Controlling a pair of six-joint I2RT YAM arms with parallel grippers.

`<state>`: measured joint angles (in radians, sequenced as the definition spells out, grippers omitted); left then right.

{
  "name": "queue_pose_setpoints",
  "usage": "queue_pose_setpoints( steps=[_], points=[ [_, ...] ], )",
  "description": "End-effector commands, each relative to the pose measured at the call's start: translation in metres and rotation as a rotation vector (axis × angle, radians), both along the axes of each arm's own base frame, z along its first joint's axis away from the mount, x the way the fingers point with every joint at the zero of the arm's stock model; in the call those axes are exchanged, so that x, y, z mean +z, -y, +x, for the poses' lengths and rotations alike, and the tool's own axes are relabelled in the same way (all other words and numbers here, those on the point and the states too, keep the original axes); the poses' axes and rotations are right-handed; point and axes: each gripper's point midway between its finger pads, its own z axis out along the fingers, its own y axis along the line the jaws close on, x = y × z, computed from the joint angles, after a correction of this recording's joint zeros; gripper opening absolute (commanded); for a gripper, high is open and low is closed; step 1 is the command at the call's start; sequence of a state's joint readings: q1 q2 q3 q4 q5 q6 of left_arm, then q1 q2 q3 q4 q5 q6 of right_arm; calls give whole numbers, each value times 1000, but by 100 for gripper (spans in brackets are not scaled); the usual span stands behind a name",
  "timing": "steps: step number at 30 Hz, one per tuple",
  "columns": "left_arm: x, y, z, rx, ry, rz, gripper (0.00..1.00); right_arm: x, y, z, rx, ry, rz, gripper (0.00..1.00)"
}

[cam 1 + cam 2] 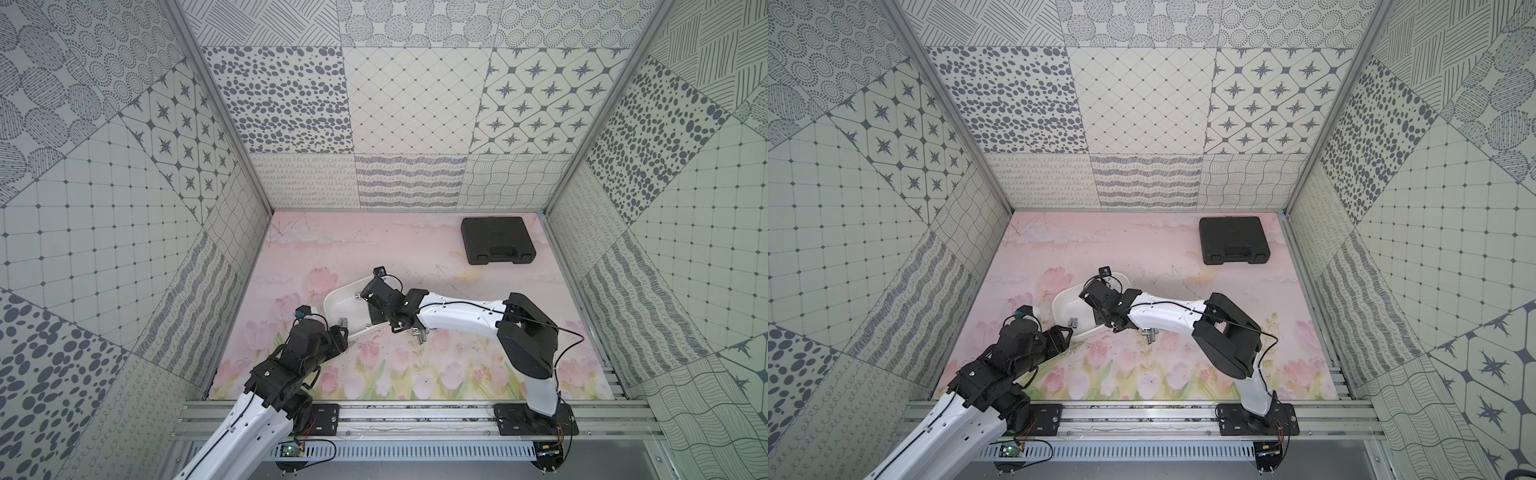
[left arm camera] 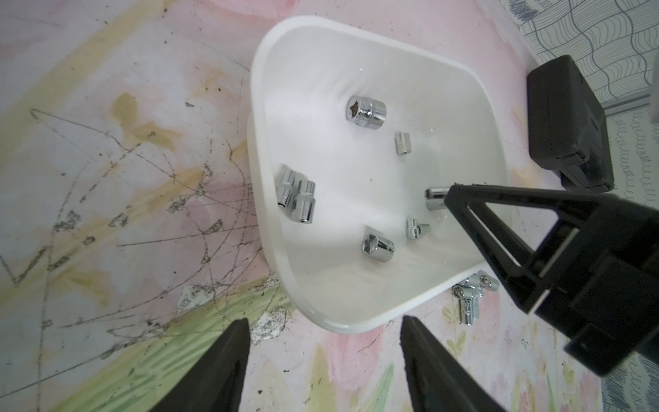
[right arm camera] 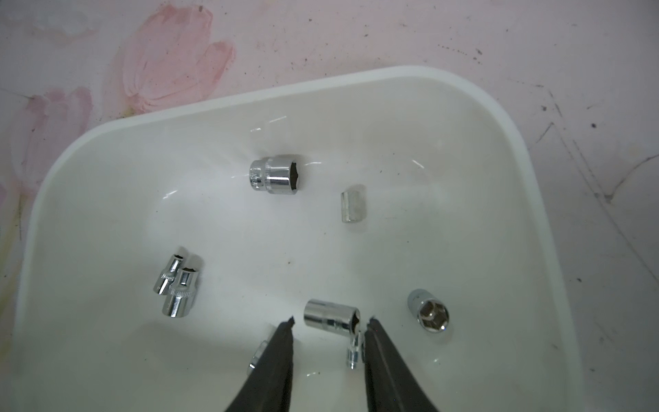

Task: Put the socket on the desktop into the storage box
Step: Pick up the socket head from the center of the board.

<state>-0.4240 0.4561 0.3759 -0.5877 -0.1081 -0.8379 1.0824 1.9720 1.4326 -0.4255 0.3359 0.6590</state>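
The white storage box (image 1: 337,300) lies on the tulip-printed desktop (image 1: 374,249) left of its middle, with several chrome sockets inside. My right gripper (image 3: 331,319) hangs inside the box, open. A socket (image 3: 321,315) lies on the box floor between its fingertips, with a gap on one side. Loose sockets (image 1: 419,334) lie in a cluster on the desktop beside the box's near edge, under the right forearm. My left gripper (image 2: 325,321) is open and empty, low over the desktop at the box's near left corner.
A shut black tool case (image 1: 498,240) lies at the far right of the desktop. Patterned walls close in three sides, and an aluminium rail (image 1: 415,419) carries both arm bases along the front. Inside the box are a large socket (image 3: 276,174) and a touching pair (image 3: 178,285).
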Motion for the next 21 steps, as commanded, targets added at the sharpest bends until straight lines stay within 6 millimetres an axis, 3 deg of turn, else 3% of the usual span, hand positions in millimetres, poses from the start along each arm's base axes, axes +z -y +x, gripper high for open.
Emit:
queue_pose_setpoints(
  steps=[1, 7, 12, 17, 21],
  points=[
    [3, 2, 3, -5, 21, -9, 72, 23, -8, 4, 18, 31, 38, 44],
    [3, 2, 3, -6, 20, -9, 72, 61, 15, -7, 10, 74, 79, 49],
    [3, 3, 3, -6, 20, -13, 72, 76, 71, -25, -53, 123, 77, 49],
    [4, 2, 3, -5, 22, -11, 72, 67, 144, -47, -171, 151, 85, 50],
    [3, 2, 3, -2, 22, -10, 72, 43, 184, -63, -243, 135, 83, 51]
  ],
)
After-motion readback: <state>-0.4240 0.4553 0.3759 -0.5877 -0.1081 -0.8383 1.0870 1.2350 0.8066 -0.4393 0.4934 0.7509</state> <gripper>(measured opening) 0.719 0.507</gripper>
